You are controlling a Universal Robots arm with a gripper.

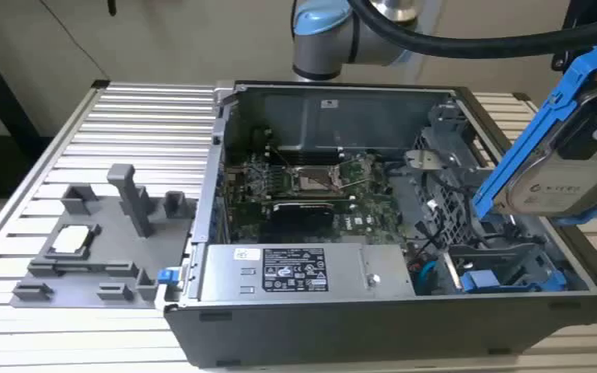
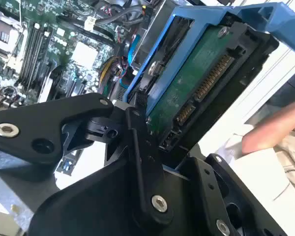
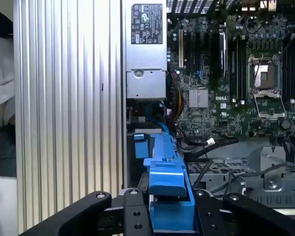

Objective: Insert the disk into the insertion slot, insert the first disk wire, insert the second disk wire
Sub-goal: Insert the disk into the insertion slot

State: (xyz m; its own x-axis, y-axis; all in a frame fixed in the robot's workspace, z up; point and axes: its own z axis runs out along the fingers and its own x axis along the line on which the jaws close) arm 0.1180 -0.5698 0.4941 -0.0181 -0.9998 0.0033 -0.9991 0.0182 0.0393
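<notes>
Lower middle of the exterior view: dark label (image 1: 295, 272) with white print and a row of small marks, on the silver power supply (image 1: 376, 272); too small to make out. Just beside it, toward the exterior view's left, small white sticker (image 1: 246, 254) with dark print. Upper middle: white tag (image 1: 329, 102) on the back wall of the case (image 1: 382, 109), unreadable. Right edge: white label (image 1: 566, 186) on the tilted disk (image 1: 589, 148), with faint grey lettering. In the first wrist view, short white logo (image 3: 220, 105) printed on the motherboard (image 3: 211, 73), beside a finned heatsink (image 3: 198, 98).
</notes>
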